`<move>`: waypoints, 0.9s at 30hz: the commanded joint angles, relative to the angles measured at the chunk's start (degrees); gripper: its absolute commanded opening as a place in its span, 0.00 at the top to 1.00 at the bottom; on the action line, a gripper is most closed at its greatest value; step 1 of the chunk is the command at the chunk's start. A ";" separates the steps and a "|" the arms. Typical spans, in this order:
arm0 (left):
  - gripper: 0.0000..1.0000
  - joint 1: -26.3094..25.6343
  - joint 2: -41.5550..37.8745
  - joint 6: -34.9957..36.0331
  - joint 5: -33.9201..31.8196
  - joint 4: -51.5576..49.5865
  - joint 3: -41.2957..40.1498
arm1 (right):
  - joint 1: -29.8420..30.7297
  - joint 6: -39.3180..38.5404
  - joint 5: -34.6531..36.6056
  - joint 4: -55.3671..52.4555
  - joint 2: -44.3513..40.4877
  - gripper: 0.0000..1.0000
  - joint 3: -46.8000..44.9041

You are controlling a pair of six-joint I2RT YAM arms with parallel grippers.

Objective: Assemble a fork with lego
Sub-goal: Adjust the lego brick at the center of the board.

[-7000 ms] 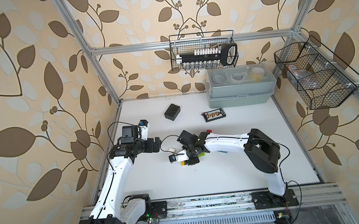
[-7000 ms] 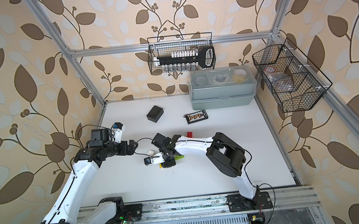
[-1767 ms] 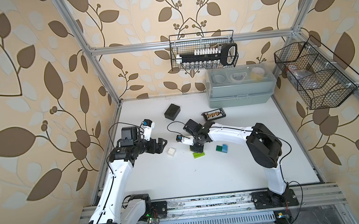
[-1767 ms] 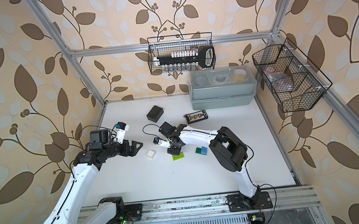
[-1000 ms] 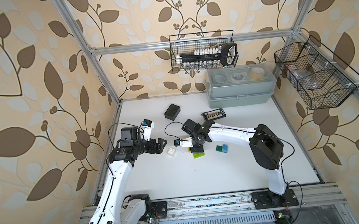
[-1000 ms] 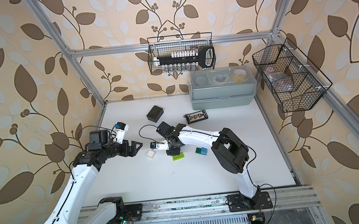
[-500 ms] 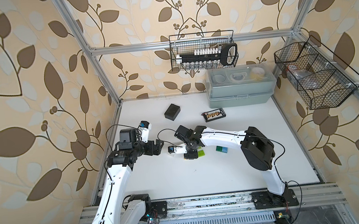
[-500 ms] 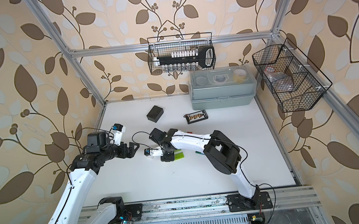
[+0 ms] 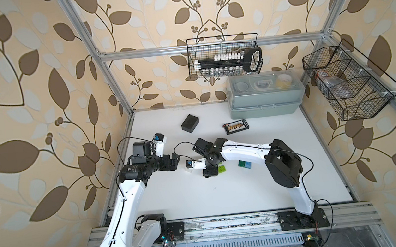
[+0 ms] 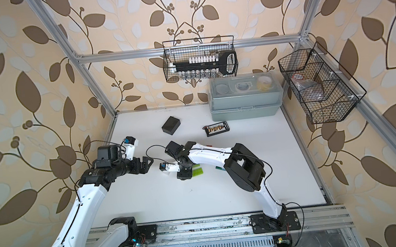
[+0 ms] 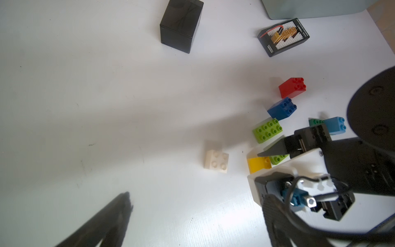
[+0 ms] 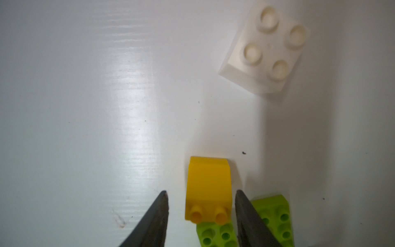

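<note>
Table (image 9: 200,199) carries every brick loose and nothing joined, so no fork exists yet; the build looks to be at its very start.

Left gripper (image 9: 176,161) hovers beside the bricks. Its fingers are spread wide.

Right gripper (image 12: 200,191) sits low, with its fingers spread to either side of the yellow brick (image 12: 208,184). A sliver of gap shows at both tips, so it is straddling the brick, not pinching it.

Brick cluster, mid-table:
- red brick (image 11: 291,86), blue brick (image 11: 282,108), lime brick (image 11: 267,130), dark green brick (image 11: 314,122) and light blue brick (image 11: 334,126) are farther out
- white brick (image 12: 267,49) is near the yellow brick, studs up

Yellow brick sits upright, studs up, a second lime brick (image 12: 215,235) just beside it.

Judgement: the step in hand is laying out pieces. The next move calls for squeezing the yellow brick's flat sides and keeping it studs-up before any pressing.
</note>
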 commanded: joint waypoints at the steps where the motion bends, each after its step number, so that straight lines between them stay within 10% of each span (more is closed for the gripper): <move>1: 0.01 0.59 -0.08 -0.23 -0.39 0.27 -0.17 | -0.39 3.03 -0.37 -0.27 1.22 0.47 0.78; 27: 0.01 0.59 1.68 -1.00 1.58 1.50 -0.26 | -1.81 9.24 -2.43 -0.52 2.65 0.52 -0.14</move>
